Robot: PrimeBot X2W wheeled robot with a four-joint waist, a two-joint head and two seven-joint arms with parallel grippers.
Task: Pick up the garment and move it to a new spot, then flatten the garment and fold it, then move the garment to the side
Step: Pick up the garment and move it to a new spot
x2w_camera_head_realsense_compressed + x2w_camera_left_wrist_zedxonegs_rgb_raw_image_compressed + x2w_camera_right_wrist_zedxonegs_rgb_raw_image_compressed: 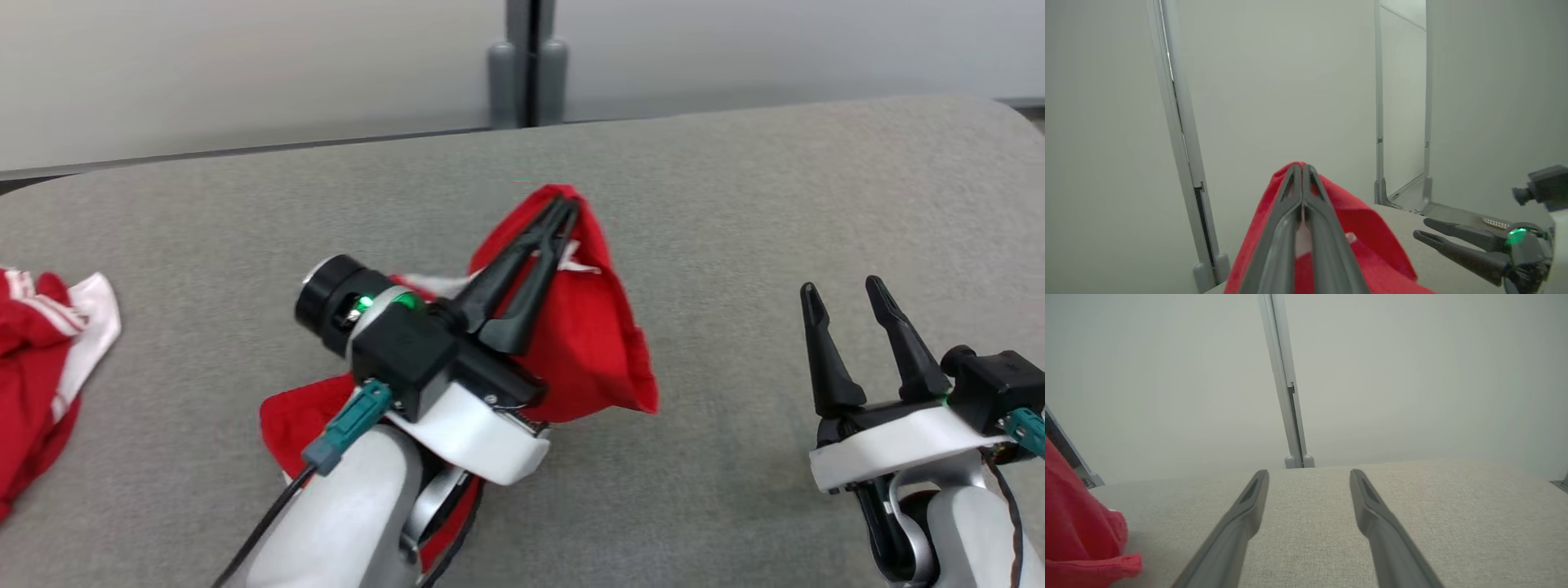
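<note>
left jaws: clamped on a raised peak of the soft red cloth garment with white trim, centre of grey fabric surface | right jaws: apart, empty, right | handling: likely light, limp; pinch edges

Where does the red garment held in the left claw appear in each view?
Head view: garment at centre, its tip pinched in the shut left claw.
Left wrist view: garment at bottom centre, draped around that claw.
Right wrist view: garment in the lower left corner.
Shared landmark: the grey table under it.
</note>
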